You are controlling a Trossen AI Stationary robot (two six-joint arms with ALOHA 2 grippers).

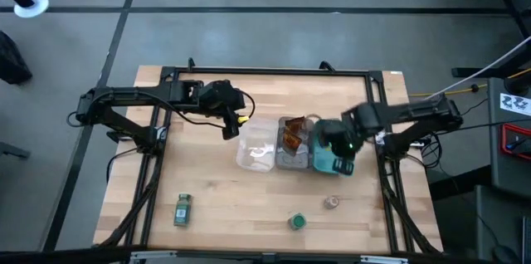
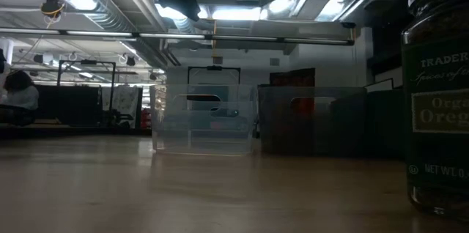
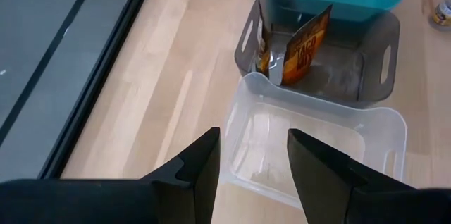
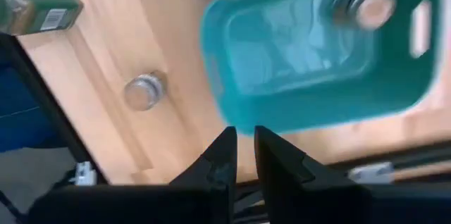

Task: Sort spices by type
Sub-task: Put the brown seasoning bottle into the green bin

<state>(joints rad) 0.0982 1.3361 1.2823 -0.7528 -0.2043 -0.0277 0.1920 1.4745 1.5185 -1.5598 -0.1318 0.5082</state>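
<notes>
Three trays mid-tabletop, spices partly sorted

Left pincer hovers part open and empty over the clear tray; right pincer hangs nearly closed, empty, over the teal tray — which holds one pinkish-lidded jar. Two sachets stand in the grey tray. Near edge: green-lidded jar left, another green-lidded jar centre, a third jar right.

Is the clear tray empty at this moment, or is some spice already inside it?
Empty. The left wrist view shows only the bare floor of the clear tray; the sachets stand in the grey tray beside it.
</notes>
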